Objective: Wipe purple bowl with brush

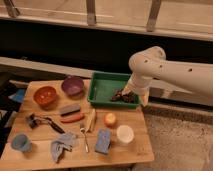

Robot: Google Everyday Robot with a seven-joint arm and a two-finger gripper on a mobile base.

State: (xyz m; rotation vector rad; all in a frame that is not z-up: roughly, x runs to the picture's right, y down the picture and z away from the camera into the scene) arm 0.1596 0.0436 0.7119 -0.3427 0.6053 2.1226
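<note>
Gripper (125, 96) hangs well above the green tray (105, 86), at the far right end of the table (136, 119). The jaws read as released and spread wide. You have nothing in them; the dark shape down in the tray is a pile of dark things lying there, below the fingers.

Brush (46, 123) lies flat on the wood, well apart from the jaws: across the table to their camera-left and nearer the camera. Bristly head points away from the jaws, thin handle runs back toward them. Untouched, as far as it shows.

Purple bowl (73, 85) sits upright, also camera-left of the jaws, about level with them in depth and just beyond the tray's left wall. It is closer to the jaws than the brush is. Orange-red bowl (45, 95) stands just past it, farther from the jaws; do not mix them up. A grey block (69, 109) lies between the purple bowl and the brush.

Progress, as a judgement: nothing of the task is done yet. No brush in hand, no contact with the bowl. Left for you: carry the jaws away from above the tray and over to the brush handle, close on it, lift, bring the head into the purple bowl, then wipe.
</note>
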